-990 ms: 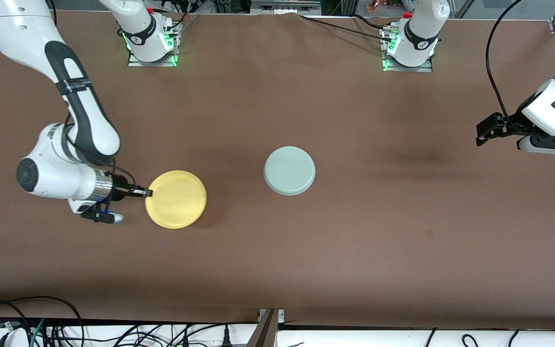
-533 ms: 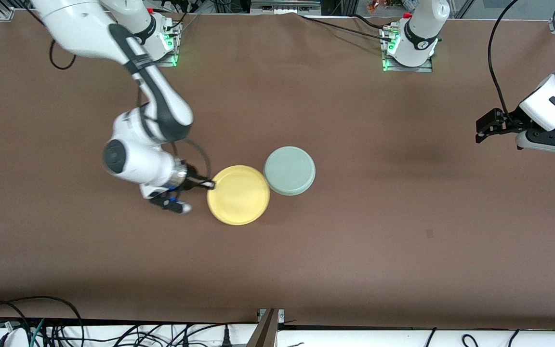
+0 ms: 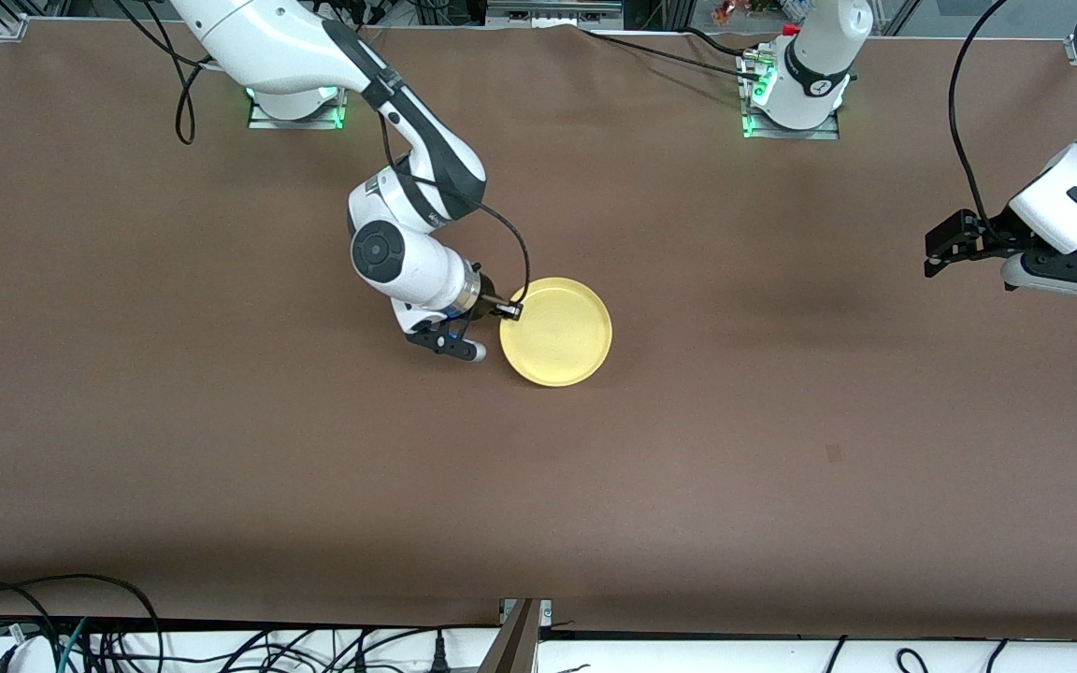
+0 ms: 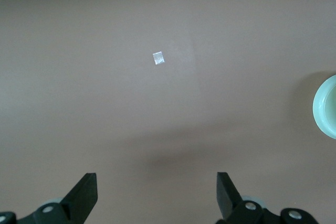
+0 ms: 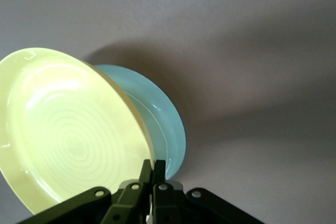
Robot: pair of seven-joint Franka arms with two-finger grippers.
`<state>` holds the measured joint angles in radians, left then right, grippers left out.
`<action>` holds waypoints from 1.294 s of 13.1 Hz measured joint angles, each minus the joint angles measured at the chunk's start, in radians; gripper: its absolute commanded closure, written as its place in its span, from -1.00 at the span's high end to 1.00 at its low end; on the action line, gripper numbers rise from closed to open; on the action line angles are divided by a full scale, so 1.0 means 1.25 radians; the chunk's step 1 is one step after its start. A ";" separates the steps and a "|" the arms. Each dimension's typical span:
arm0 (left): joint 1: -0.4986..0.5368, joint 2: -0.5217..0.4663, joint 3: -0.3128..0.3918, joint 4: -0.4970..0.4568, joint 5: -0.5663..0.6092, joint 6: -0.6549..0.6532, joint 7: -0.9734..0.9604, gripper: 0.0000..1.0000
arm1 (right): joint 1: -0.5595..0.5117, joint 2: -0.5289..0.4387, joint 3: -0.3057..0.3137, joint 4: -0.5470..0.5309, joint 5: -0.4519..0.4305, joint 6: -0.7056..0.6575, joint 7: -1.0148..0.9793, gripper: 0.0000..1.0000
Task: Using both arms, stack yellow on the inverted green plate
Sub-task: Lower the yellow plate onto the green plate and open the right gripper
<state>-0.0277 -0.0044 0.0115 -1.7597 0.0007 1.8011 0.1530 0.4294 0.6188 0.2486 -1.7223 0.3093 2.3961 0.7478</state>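
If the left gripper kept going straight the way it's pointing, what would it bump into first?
Probably just the bare brown table. The open left gripper points down at it, with nothing between the fingers. The green plate sits off at the view's edge, seemingly out of its line.

From the front camera, the yellow plate (image 3: 556, 332) covers the green plate (image 5: 160, 124) completely, so no green shows there. The right wrist view shows only a curved strip of the green plate, and the yellow plate (image 5: 68, 129) hides the rest. Whether the two plates touch cannot be told. In the left wrist view, the green plate (image 4: 326, 106) is cut off by the picture's edge. The left arm (image 3: 1076, 201) runs off the front view's edge.
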 measured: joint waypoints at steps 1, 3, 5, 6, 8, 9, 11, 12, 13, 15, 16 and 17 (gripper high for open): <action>0.000 0.000 0.000 0.000 0.000 0.000 0.001 1.00 | 0.003 0.002 -0.001 -0.010 0.000 0.011 0.000 -1.00; 0.000 0.000 0.000 0.000 0.000 0.000 0.003 1.00 | 0.014 0.008 -0.001 -0.024 0.000 0.033 0.000 -1.00; 0.000 0.000 0.000 0.000 0.000 0.000 0.006 1.00 | 0.031 0.021 -0.001 -0.030 0.000 0.064 0.000 -1.00; 0.000 0.000 0.000 0.000 0.000 0.000 0.006 1.00 | 0.036 0.028 -0.001 -0.033 0.000 0.078 0.000 -1.00; 0.000 0.000 0.000 0.000 0.000 0.000 0.006 1.00 | 0.041 0.039 -0.002 -0.035 0.000 0.091 0.000 -1.00; 0.000 0.000 0.000 0.000 0.000 0.000 0.007 1.00 | 0.041 0.040 -0.003 -0.035 0.000 0.093 0.000 -1.00; 0.000 0.000 0.000 0.000 0.000 0.000 0.007 1.00 | 0.041 0.040 -0.007 -0.035 0.000 0.094 0.000 -1.00; -0.001 0.000 -0.001 0.000 0.000 0.000 0.007 1.00 | 0.041 0.040 -0.011 -0.034 0.000 0.095 0.000 -1.00; -0.002 0.000 -0.002 0.000 0.000 0.000 0.008 1.00 | 0.041 0.040 -0.013 -0.034 0.000 0.095 -0.001 -1.00; -0.003 0.000 -0.007 0.000 0.000 0.000 0.008 1.00 | 0.041 0.040 -0.013 -0.034 0.000 0.095 -0.001 -1.00; -0.003 0.000 -0.010 0.000 0.000 0.000 0.008 1.00 | 0.041 0.040 -0.013 -0.035 0.000 0.095 -0.001 -0.18; -0.003 0.000 -0.012 0.000 0.001 0.003 0.009 1.00 | 0.041 0.040 -0.013 -0.035 0.000 0.095 0.000 0.98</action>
<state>-0.0318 -0.0044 -0.0030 -1.7596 0.0016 1.8051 0.1642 0.4801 0.6690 0.2322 -1.7657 0.3091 2.5147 0.7478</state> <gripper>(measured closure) 0.000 0.974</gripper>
